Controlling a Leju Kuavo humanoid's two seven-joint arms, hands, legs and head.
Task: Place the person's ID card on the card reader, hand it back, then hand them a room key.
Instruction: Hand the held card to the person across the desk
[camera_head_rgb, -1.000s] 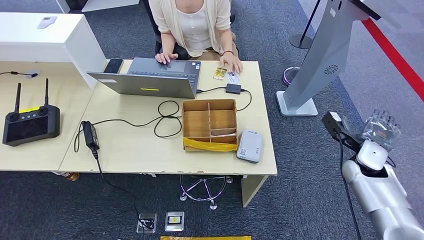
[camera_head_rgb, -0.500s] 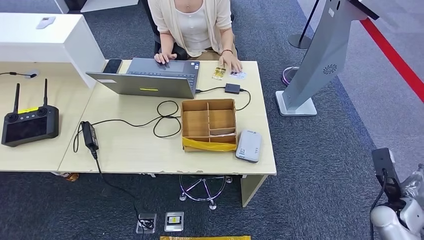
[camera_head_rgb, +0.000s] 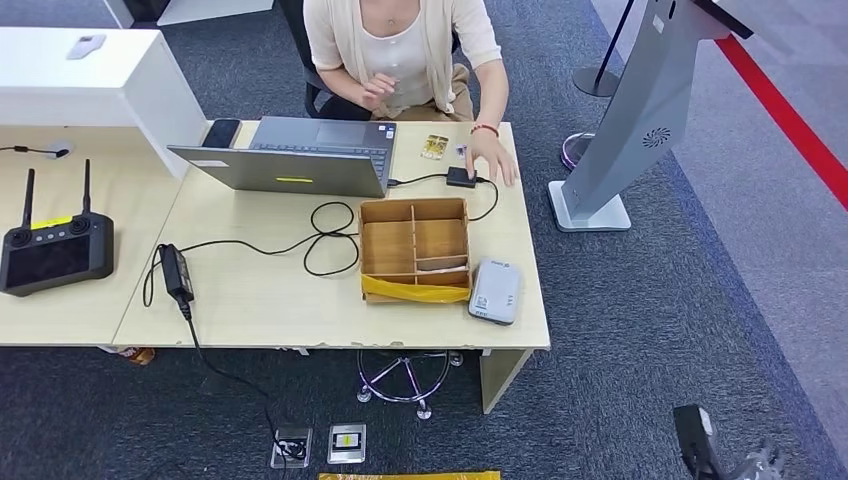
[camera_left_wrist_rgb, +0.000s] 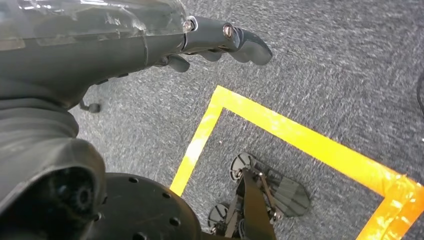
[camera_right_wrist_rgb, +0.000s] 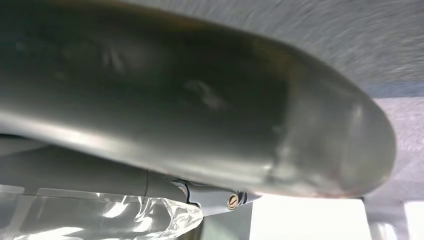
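A white card reader (camera_head_rgb: 496, 292) lies on the near right corner of the wooden table (camera_head_rgb: 270, 300). A person sits at the far side with one hand (camera_head_rgb: 491, 160) flat on the table beside a black adapter (camera_head_rgb: 463, 177). A gold-patterned card (camera_head_rgb: 435, 146) lies by the laptop, and another card's edge (camera_head_rgb: 460, 150) peeks out next to that hand. My left hand (camera_left_wrist_rgb: 150, 40) hangs over the carpet with its fingers (camera_left_wrist_rgb: 245, 42) stretched out, holding nothing. My right hand (camera_right_wrist_rgb: 200, 125) is seen very close and blurred, with nothing visible in it.
A cardboard divider box (camera_head_rgb: 415, 245) with a yellow taped front stands left of the reader. An open laptop (camera_head_rgb: 290, 160), cables (camera_head_rgb: 330, 240), a power brick (camera_head_rgb: 178, 272) and a black controller (camera_head_rgb: 55, 250) also sit on the tables. A grey kiosk stand (camera_head_rgb: 625, 120) rises to the right.
My right arm has dropped from beside the table down to the picture's bottom edge. The person lifted one hand off the laptop and slid the other toward the adapter.
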